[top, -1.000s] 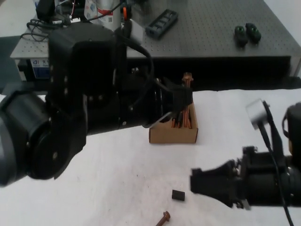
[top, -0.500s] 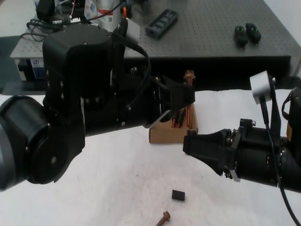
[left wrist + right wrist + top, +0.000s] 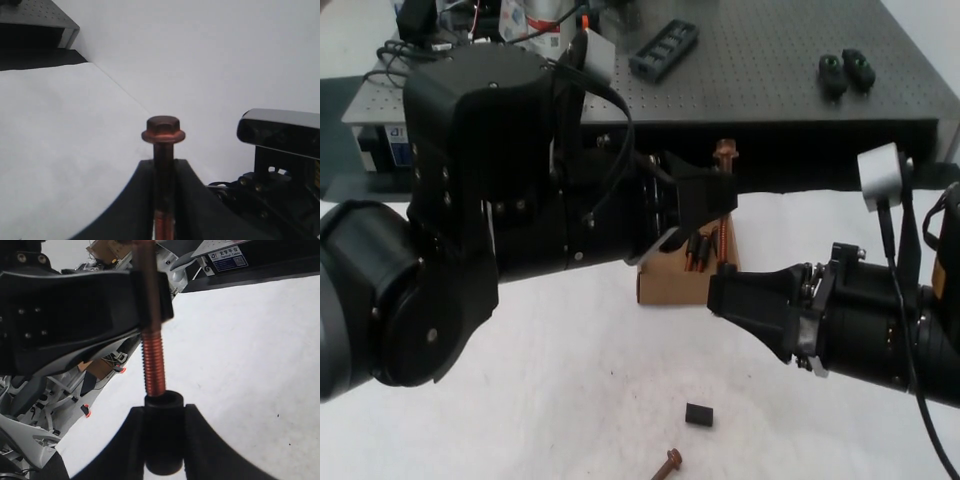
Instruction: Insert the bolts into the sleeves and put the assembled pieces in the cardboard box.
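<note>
My left gripper [image 3: 163, 185] is shut on the shank of a copper bolt [image 3: 163, 131], held upright with its flanged head above the fingers. In the right wrist view my right gripper [image 3: 163, 412] is shut on a black sleeve [image 3: 163, 440]. The bolt's threaded end [image 3: 152, 365] comes down from the left gripper's fingers [image 3: 90, 310] and meets the sleeve's mouth. In the high view the left gripper [image 3: 713, 200] and the right gripper [image 3: 725, 292] meet over the cardboard box [image 3: 670, 285], which holds several copper pieces [image 3: 705, 245].
A spare black sleeve [image 3: 698, 414] and a loose copper bolt [image 3: 667, 465] lie on the white cloth near the front edge. Behind the cloth stands a perforated metal bench [image 3: 770, 70] with a black tray [image 3: 663, 48] and cables.
The right arm rose from low near the cloth and moved left, bringing its sleeve under the bolt. The left gripper lifted slightly with the bolt.
</note>
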`<state>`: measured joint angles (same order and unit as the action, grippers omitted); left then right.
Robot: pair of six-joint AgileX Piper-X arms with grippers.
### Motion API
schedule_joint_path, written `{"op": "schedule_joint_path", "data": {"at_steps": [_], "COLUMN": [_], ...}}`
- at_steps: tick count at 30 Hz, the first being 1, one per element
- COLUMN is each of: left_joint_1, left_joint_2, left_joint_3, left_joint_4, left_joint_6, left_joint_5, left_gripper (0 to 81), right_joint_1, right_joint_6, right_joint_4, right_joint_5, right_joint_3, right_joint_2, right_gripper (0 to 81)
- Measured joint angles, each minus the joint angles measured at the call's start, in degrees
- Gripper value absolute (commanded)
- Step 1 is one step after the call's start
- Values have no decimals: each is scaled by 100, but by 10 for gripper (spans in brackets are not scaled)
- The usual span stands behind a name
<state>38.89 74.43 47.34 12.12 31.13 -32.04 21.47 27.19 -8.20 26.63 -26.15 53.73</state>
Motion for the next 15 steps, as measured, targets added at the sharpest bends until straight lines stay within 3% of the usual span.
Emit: {"op": "schedule_joint_path", "data": {"at_steps": [15], "left_joint_1": [0], "left_joint_2": [0], "left_joint_3": [0], "left_joint_4": [19], "left_joint_6": [0], "left_joint_5": [233], "left_gripper": [6], "right_joint_1": [0], "right_joint_6": [-89], "right_joint_4": [-10], "right_joint_5": [-13], "right_joint_3": [0], "right_joint_2": [0], "right_gripper": [47]}}
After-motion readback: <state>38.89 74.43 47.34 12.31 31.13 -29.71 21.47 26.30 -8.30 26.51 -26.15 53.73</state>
